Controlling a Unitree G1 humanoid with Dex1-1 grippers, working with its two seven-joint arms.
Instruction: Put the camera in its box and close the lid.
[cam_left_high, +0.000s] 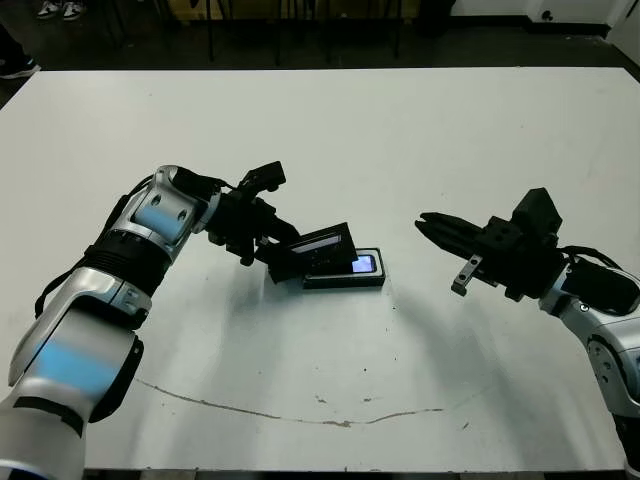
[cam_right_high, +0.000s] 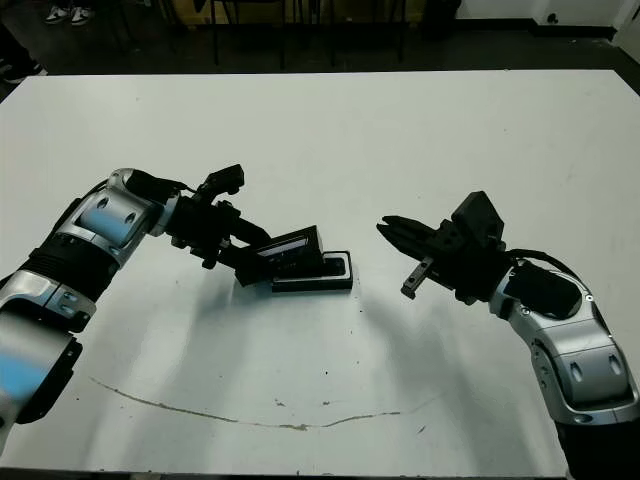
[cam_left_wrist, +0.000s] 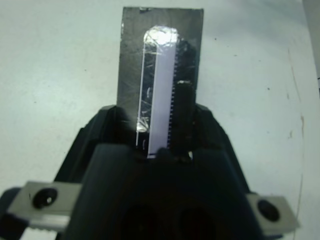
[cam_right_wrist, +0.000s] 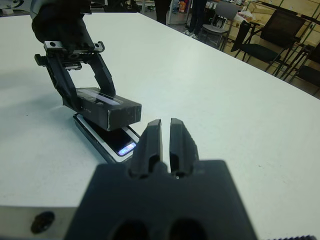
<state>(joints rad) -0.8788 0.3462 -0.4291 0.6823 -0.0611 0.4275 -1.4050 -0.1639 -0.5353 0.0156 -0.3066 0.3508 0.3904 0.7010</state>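
The box (cam_left_high: 372, 281), a shallow black tray, lies at the table's middle with the camera (cam_left_high: 365, 265) inside it, the bluish screen glowing at its right end. My left gripper (cam_left_high: 272, 250) is shut on the black lid (cam_left_high: 318, 250) and holds it tilted over the box's left part, hiding most of the camera. In the left wrist view the lid (cam_left_wrist: 160, 60) shows its shiny grey patch. My right gripper (cam_left_high: 427, 222) hangs shut and holds nothing, a short way right of the box. The right wrist view shows its fingers (cam_right_wrist: 150, 142) together, pointing past the box.
A thin brown line (cam_left_high: 300, 412) runs along the white table (cam_left_high: 320, 130) near the front edge. Chair legs and feet show beyond the far edge.
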